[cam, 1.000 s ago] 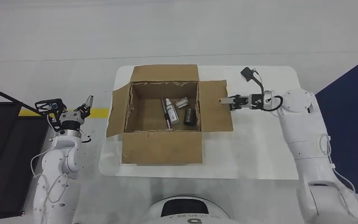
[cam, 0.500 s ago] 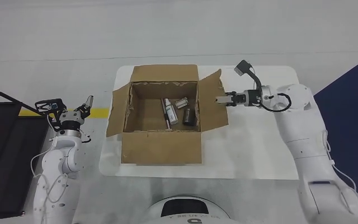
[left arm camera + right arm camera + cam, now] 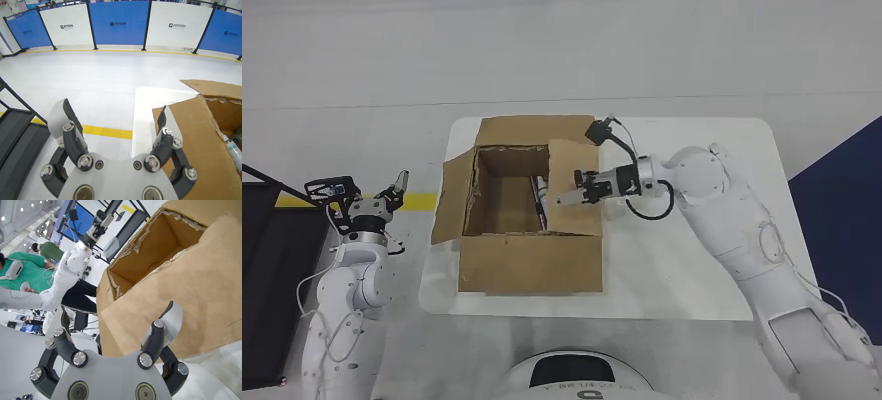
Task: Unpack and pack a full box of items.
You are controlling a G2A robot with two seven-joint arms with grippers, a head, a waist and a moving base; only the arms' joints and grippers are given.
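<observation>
From above: the cardboard box sits mid-table on the white table. Its left flap and back flap are splayed outward. The right flap is tipped over the opening and covers about the right half. The right gripper is right on top of that flap, out over the box. The left arm is parked off the table's left side, above the floor. This angle won't really tell you what either set of fingers is doing.

Left wrist cam sorts that out: the left gripper has its fingers spread wide with nothing between them, just floor and the table edge below. You also get a peek past the torn box edge at a white bottle lying inside, plus a black rack off to the side.

Right wrist cam: those fingers are spread too, pinching nothing. One finger lies against the flap's outer face and the other hangs off its edge. The open part of the box looks bare from here.
</observation>
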